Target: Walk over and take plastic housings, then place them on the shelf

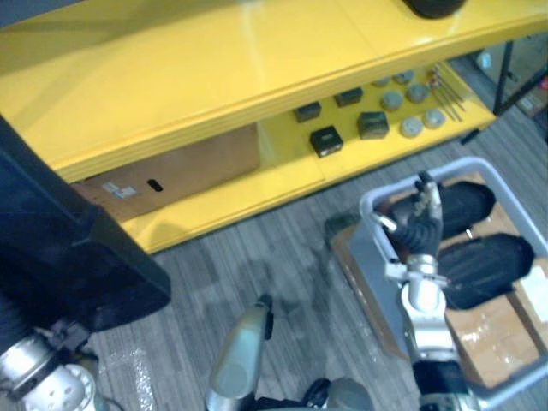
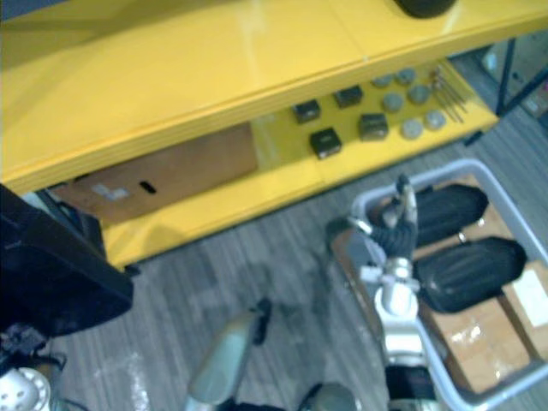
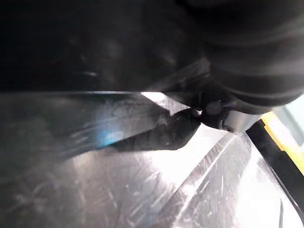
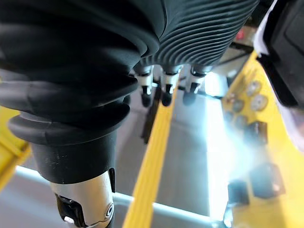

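- Far left: a big black plastic housing [image 1: 60,257] sits up at the end of the robot's left arm, in front of the shelf's left end.
- The left hand [image 3: 247,52] shows up close in its wrist view, with its ribbed cover right against the housing's scratched dark surface. The fingers are hidden, so I can't tell what the grip is doing.
- The yellow shelf [image 1: 214,60] runs across the top. Its upper deck is mostly bare, with just a dark rounded thing [image 1: 432,7] at the far right edge.
- On the lower deck, from the left, there's a cardboard box [image 1: 171,175], then a few small black blocks [image 1: 326,139], some grey discs [image 1: 412,127] and thin metal rods [image 1: 447,98].
- The grey carpet floor [image 1: 257,257] is below all that.
- The right hand [image 1: 417,224] hangs over the far-left corner of a grey bin [image 1: 370,257]. Its fingers are loose and pointing toward the shelf, and it's holding nothing.
- In the bin, two more black housings [image 1: 467,205] lie side by side on cardboard [image 1: 484,338], just right of that hand.
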Controlling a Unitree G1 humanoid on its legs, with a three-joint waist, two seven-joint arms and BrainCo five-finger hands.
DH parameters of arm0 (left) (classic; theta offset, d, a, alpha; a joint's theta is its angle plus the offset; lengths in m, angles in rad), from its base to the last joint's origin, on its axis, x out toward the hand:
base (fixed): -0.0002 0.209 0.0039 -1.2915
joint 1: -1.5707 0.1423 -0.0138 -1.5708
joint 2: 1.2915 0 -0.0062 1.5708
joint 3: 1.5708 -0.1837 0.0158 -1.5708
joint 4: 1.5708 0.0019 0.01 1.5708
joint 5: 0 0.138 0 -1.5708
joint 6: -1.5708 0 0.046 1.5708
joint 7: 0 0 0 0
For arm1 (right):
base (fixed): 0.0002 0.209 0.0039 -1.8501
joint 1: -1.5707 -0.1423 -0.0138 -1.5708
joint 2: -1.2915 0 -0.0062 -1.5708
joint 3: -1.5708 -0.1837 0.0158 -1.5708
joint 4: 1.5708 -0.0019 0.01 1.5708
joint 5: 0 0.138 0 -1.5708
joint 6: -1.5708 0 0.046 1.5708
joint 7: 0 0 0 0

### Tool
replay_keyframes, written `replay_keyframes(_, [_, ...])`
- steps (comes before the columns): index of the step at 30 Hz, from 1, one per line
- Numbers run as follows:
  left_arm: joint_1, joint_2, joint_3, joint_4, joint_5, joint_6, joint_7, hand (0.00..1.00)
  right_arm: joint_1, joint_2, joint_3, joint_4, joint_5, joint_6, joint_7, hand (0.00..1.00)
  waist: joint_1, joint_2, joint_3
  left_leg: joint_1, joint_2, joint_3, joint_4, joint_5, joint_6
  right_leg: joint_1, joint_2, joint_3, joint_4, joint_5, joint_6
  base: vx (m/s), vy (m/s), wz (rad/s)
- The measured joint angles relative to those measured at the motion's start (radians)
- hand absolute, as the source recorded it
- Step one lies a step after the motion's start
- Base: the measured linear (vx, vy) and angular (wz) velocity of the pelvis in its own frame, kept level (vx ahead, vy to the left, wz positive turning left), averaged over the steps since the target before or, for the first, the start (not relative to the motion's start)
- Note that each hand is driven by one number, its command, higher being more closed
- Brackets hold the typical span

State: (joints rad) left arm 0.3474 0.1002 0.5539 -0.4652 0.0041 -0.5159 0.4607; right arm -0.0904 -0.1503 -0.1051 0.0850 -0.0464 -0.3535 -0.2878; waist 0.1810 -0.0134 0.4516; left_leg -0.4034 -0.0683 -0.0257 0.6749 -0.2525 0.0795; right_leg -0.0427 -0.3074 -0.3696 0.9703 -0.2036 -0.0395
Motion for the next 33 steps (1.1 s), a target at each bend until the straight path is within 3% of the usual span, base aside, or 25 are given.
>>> replay_keyframes(1, [-0.001, 0.013, 0.018, -0.001, 0.007, 0.0, 0.002, 1.0, -0.004, 0.001, -0.003, -0.001, -0.009, -0.013, -0.001, 0.0, -0.003, -0.002, -0.004, 0.021, -0.005, -0.031, -0.002, -0.014, 0.007, -0.023, 0.027, 0.046, 0.029, -0.02, 0.03, 0.25, 0.062, 0.69])
replay_keyframes(2, [-0.009, 0.014, 0.037, -0.004, 0.006, 0.0, 0.004, 1.0, -0.012, 0.0, -0.016, -0.003, -0.011, -0.034, -0.004, 0.0, -0.006, -0.001, -0.006, 0.037, -0.013, -0.065, -0.006, -0.024, 0.005, -0.047, 0.058, 0.078, 0.002, -0.08, 0.061, 0.25, 0.044, 0.7])
replay_keyframes(5, [-0.048, 0.022, 0.065, -0.004, -0.002, 0.016, 0.003, 1.0, -0.028, -0.019, -0.07, -0.006, 0.018, -0.042, 0.01, 0.0, -0.005, -0.002, -0.009, 0.093, -0.041, -0.13, -0.029, -0.042, -0.019, -0.105, 0.109, 0.144, -0.157, -0.143, 0.113, 0.29, 0.001, 0.67])
replay_keyframes(8, [-0.089, 0.053, 0.056, -0.004, -0.01, 0.049, -0.011, 1.0, -0.005, -0.068, -0.126, -0.038, 0.11, -0.027, 0.094, 0.0, -0.026, 0.01, -0.065, 0.146, -0.064, -0.252, -0.072, -0.052, -0.032, -0.188, 0.189, 0.321, -0.356, -0.134, 0.145, 0.33, -0.073, 1.28])
replay_keyframes(9, [-0.107, 0.054, 0.037, -0.004, -0.04, 0.063, -0.042, 1.0, 0.039, -0.082, -0.149, -0.095, 0.135, -0.008, 0.131, 0.0, -0.043, 0.005, -0.095, 0.186, -0.084, -0.33, -0.088, -0.057, -0.044, -0.19, 0.209, 0.396, -0.432, -0.116, 0.177, 0.43, -0.175, 1.71])
replay_keyframes(10, [-0.108, 0.055, 0.028, -0.004, -0.05, 0.069, -0.054, 1.0, 0.057, -0.087, -0.152, -0.115, 0.15, 0.004, 0.141, 0.0, -0.043, -0.006, -0.11, 0.204, -0.09, -0.35, -0.095, -0.063, -0.054, -0.189, 0.203, 0.414, -0.45, -0.11, 0.184, 0.38, -0.204, 1.52])
replay_keyframes(11, [-0.1, 0.055, 0.017, -0.004, -0.073, 0.073, -0.07, 1.0, 0.079, -0.088, -0.152, -0.142, 0.167, 0.019, 0.158, 0.0, -0.041, -0.028, -0.134, 0.229, -0.099, -0.367, -0.107, -0.071, -0.068, -0.188, 0.192, 0.426, -0.471, -0.101, 0.188, 0.4, -0.327, 1.31])
replay_keyframes(13, [-0.068, 0.056, -0.021, -0.02, -0.085, 0.08, -0.088, 1.0, 0.119, -0.089, -0.158, -0.206, 0.194, 0.045, 0.192, 0.0, -0.04, -0.077, -0.191, 0.23, -0.097, -0.306, -0.096, -0.087, -0.097, -0.164, 0.162, 0.396, -0.541, -0.01, 0.143, 0.4, -0.361, 1.33])
replay_keyframes(14, [-0.056, 0.037, -0.044, -0.026, -0.083, 0.08, -0.097, 1.0, 0.114, -0.102, -0.168, -0.204, 0.199, 0.051, 0.21, 0.0, -0.05, -0.078, -0.2, 0.224, -0.071, -0.255, -0.075, -0.103, -0.117, -0.146, 0.161, 0.369, -0.539, 0.014, 0.184, 0.21, -0.23, 1.06])
replay_keyframes(15, [-0.034, 0.018, -0.07, -0.029, -0.081, 0.082, -0.112, 1.0, 0.104, -0.122, -0.18, -0.183, 0.209, 0.058, 0.228, 0.0, -0.051, -0.055, -0.207, 0.22, -0.004, -0.185, -0.077, -0.109, -0.128, -0.111, 0.186, 0.321, -0.571, 0.019, 0.168, 0.21, -0.248, 0.92])
replay_keyframes(17, [-0.037, 0.016, -0.072, -0.03, -0.078, 0.082, -0.12, 1.0, 0.077, -0.154, -0.204, -0.173, 0.227, 0.056, 0.243, 0.0, -0.06, -0.014, -0.209, 0.196, 0.071, -0.072, -0.133, -0.096, -0.131, -0.099, 0.202, 0.266, -0.604, 0.03, 0.15, 0.18, -0.206, 0.68])
replay_keyframes(18, [-0.05, 0.016, -0.077, -0.03, -0.076, 0.082, -0.119, 1.0, 0.066, -0.161, -0.214, -0.166, 0.23, 0.055, 0.243, 0.0, -0.063, -0.005, -0.207, 0.195, 0.08, -0.05, -0.157, -0.084, -0.124, -0.101, 0.201, 0.255, -0.609, 0.032, 0.147, 0.14, -0.161, 0.56])
replay_keyframes(20, [-0.101, 0.019, -0.114, -0.03, -0.072, 0.082, -0.111, 1.0, 0.077, -0.162, -0.23, -0.139, 0.243, 0.054, 0.234, 0.0, -0.065, -0.004, -0.207, 0.234, 0.077, -0.019, -0.24, -0.038, -0.127, -0.087, 0.186, 0.246, -0.615, 0.033, 0.146, 0.09, -0.094, 0.23])
replay_keyframes(25, [-0.14, 0.055, -0.148, -0.03, 0.001, 0.099, -0.073, 1.0, 0.089, -0.144, -0.271, -0.179, 0.288, 0.003, 0.19, 0.0, -0.105, -0.006, -0.204, 0.3, 0.083, 0.036, -0.27, -0.034, -0.127, -0.04, 0.183, 0.266, -0.63, 0.034, 0.142, 0.07, 0.002, -0.13])
replay_keyframes(28, [-0.154, 0.071, -0.166, -0.029, 0.006, 0.108, -0.076, 1.0, 0.108, -0.112, -0.284, -0.213, 0.286, -0.026, 0.169, 0.0, -0.124, -0.007, -0.204, 0.32, 0.088, 0.071, -0.287, -0.034, -0.127, -0.036, 0.184, 0.272, -0.637, 0.05, 0.119, 0.03, 0.049, -0.21])
replay_keyframes(33, [-0.193, 0.134, -0.227, -0.018, -0.007, 0.117, -0.16, 1.0, 0.138, -0.093, -0.293, -0.283, 0.267, -0.046, 0.085, 0.0, -0.144, -0.006, -0.204, 0.382, 0.091, 0.148, -0.308, -0.034, -0.127, -0.005, 0.183, 0.318, -0.654, 0.059, 0.117, 0.02, 0.05, -0.29])
